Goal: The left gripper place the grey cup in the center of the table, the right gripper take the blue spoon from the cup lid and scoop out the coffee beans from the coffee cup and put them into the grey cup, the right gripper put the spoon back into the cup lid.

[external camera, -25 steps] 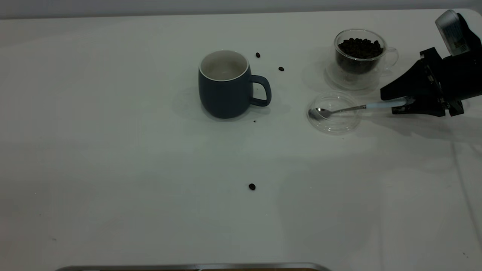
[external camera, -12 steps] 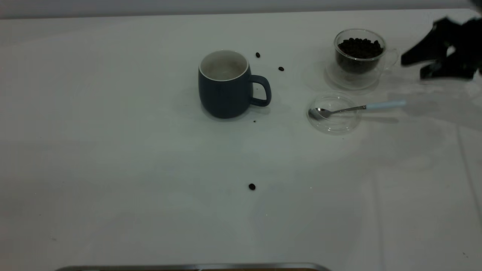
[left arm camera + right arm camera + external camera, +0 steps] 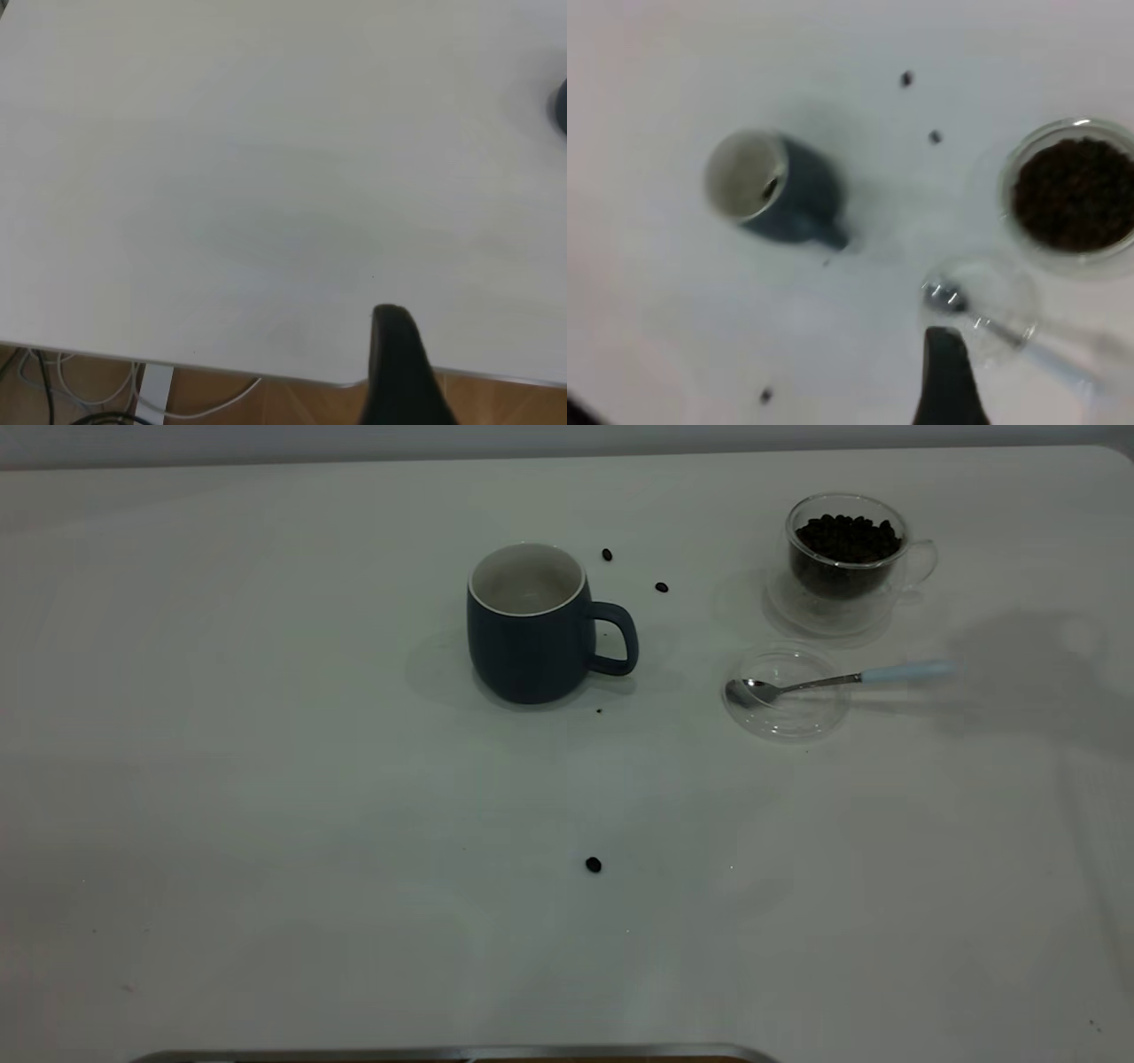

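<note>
Exterior view first: the grey cup [image 3: 528, 625] stands upright near the middle of the surface [image 3: 266, 824], handle toward the right arm's side. Off to that side the clear cup lid [image 3: 785, 693] cradles the bowl of the blue spoon [image 3: 842, 678], whose pale handle overhangs the rim and points away from the cup. Just behind the lid sits the glass coffee cup [image 3: 846, 558], full of beans. Three stray beans [image 3: 593, 864] dot the surface. Neither arm shows here.

Left wrist view: bare surface, its near edge, cables below, and one dark finger of the left gripper [image 3: 403, 367]. I cannot tell whether it is apart or together; it looks parked well away from the cups.

Right wrist view: high above it all, looking down on the grey cup [image 3: 766, 190], the coffee cup [image 3: 1074, 193], the lid [image 3: 988, 305] and spoon [image 3: 1014, 341]. One finger of the right gripper [image 3: 948, 381] pokes in; apart or together, I cannot tell, but it holds nothing.

The job reads as finished, spoon home in the lid. To close cleanly, pull the arm clear without clipping that overhanging handle.
</note>
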You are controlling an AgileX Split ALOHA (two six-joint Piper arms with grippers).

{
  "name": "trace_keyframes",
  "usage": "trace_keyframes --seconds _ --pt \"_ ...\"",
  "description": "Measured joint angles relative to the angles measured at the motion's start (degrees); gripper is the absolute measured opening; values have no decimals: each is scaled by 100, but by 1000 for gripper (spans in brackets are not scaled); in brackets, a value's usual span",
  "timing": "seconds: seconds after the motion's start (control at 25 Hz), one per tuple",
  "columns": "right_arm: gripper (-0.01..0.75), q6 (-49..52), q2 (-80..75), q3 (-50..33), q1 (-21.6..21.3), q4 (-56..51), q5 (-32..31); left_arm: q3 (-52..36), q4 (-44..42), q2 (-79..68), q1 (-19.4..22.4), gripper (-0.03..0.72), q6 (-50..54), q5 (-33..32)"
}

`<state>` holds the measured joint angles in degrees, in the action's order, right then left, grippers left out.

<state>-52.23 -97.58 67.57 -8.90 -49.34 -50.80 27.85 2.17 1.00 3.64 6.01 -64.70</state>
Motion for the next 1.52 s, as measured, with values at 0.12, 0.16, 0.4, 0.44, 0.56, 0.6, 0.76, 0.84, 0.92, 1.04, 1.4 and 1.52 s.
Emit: trace_keyframes --seconds 0.12,0.16,0.4,0.44,0.56,0.6,0.76,0.84,0.92,1.04,1.4,1.52 --pt "559 957 1030 -434 308 696 -367 0 0 0 0 514 12 0" --pt "559 1226 1370 -646 417 944 -494 0 0 0 0 514 12 0" --pt "559 2396 3445 -2215 717 2248 -973 0 0 0 0 514 12 0" --pt "559 2605 3824 -2482 717 2498 -1020 0 0 0 0 514 12 0" --pt "559 3258 4824 -3130 717 3133 -1253 0 0 0 0 514 12 0" --pt "559 3495 5132 -3316 717 3336 -1357 0 0 0 0 514 12 0" --pt "559 4152 6075 -3907 717 3878 -1396 0 0 0 0 514 12 0" --pt "559 4349 6431 -4015 717 3997 -1294 0 0 0 0 514 12 0" --pt "556 4475 6752 -4015 717 4045 -1257 0 0 0 0 514 12 0" --pt "552 4513 7185 -4015 717 4045 -1252 0 0 0 0 514 6 0" --pt "551 4518 8364 -4015 1292 4047 -1263 0 0 0 0 514 6 0" --pt "551 4518 9074 -4015 1418 4041 -1302 0 0 0 0 514 1 0"
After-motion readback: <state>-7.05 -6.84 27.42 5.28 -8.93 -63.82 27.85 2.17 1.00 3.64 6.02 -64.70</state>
